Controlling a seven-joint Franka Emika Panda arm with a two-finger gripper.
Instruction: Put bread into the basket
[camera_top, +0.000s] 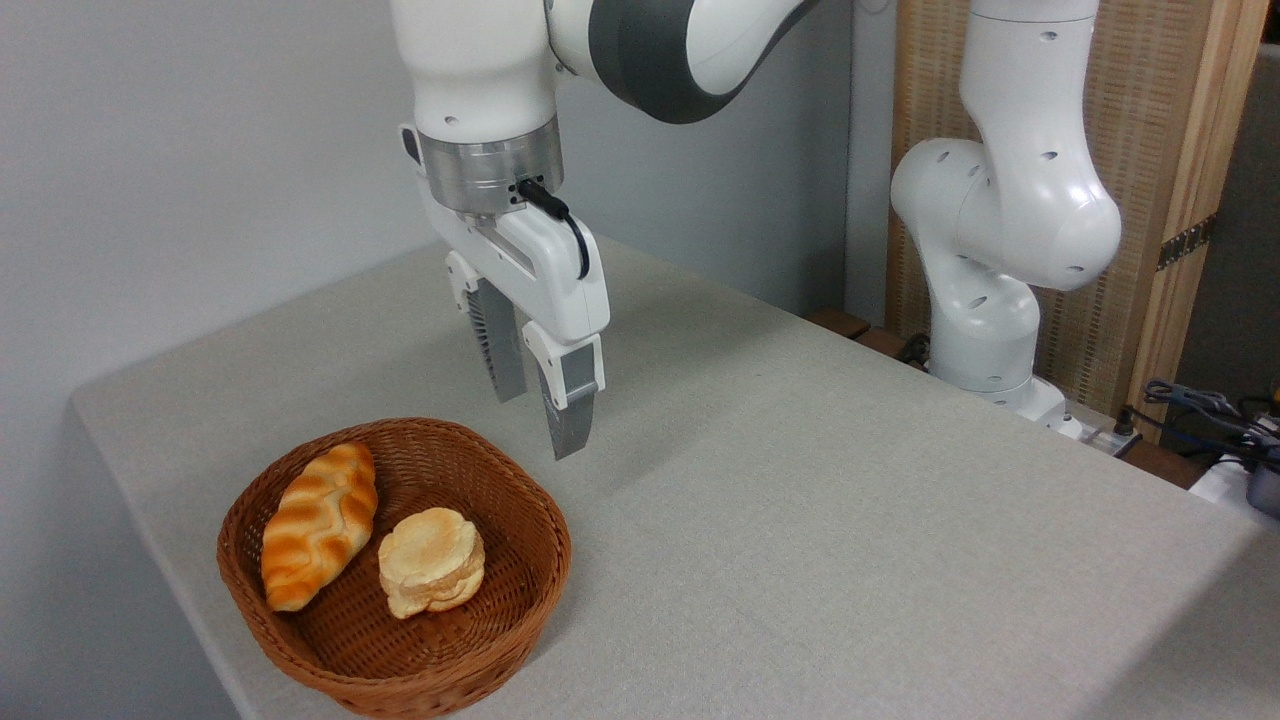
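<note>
Fixed camera: bread (318, 524) lying inside basket (545, 520), against its left wall, one pointed end up on the rim side. Small round bun (432, 572) just beside it, also in the basket. Basket at the near left corner of the grey tabletop (800, 520). Hand (540, 420) empty, fingers apart, hanging above the tabletop behind the basket's right rim.

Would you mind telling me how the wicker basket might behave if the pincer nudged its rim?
The wicker basket looks light, so it would probably slide on the table rather than tip, being wide and shallow. The braided loaf and round bun inside might shift.
</note>
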